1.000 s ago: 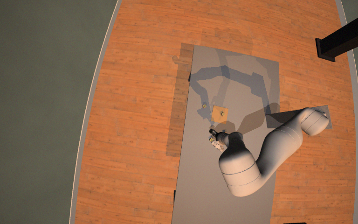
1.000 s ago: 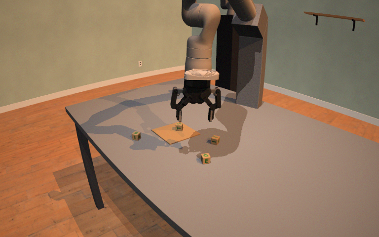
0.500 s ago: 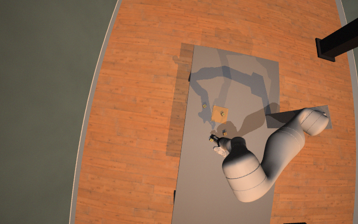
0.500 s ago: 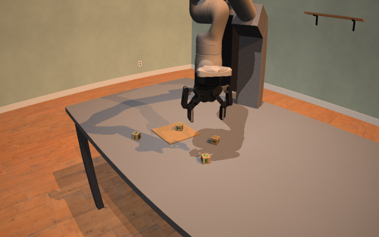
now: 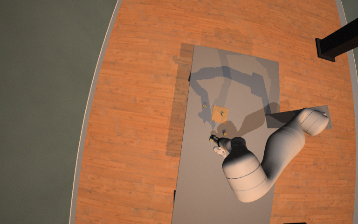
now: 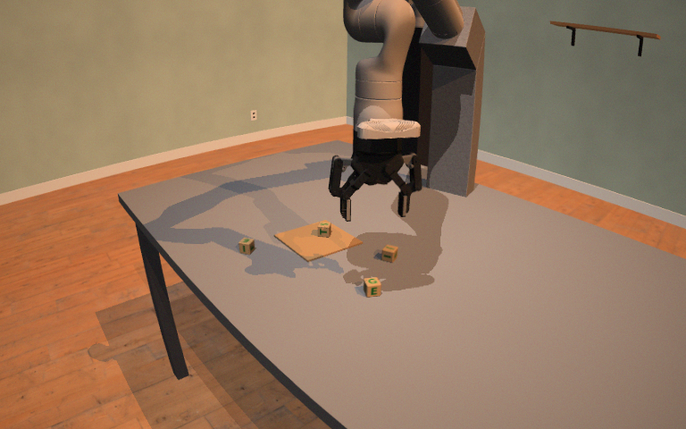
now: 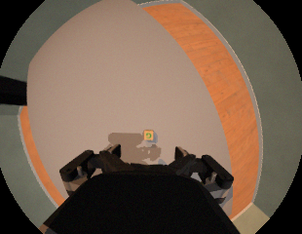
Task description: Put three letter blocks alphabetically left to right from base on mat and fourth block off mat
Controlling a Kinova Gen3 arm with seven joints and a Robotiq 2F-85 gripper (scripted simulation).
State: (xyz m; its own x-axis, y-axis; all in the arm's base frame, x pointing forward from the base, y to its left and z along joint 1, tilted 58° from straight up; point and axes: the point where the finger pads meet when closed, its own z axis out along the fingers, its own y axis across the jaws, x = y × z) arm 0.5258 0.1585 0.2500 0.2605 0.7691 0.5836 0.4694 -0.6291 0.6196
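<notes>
The tan mat [image 6: 317,239] lies flat near the table's left edge and also shows from above [image 5: 219,114]. One letter block [image 6: 323,228] sits on the mat's far part. A second block [image 6: 246,245] lies on the table left of the mat. A third block [image 6: 389,253] lies right of the mat. A fourth block [image 6: 372,286] lies in front, with a green E on its side. My gripper [image 6: 374,212] is open and empty, pointing down, well above the table. From above it [image 5: 212,137] hangs over the fourth block [image 5: 211,139]. In the wrist view that block [image 7: 149,136] shows between my fingers.
A tall dark pedestal [image 6: 447,101] carrying the arm stands at the table's far side. The table's left edge [image 6: 187,265] runs close to the blocks. The arm's shadow covers the third block.
</notes>
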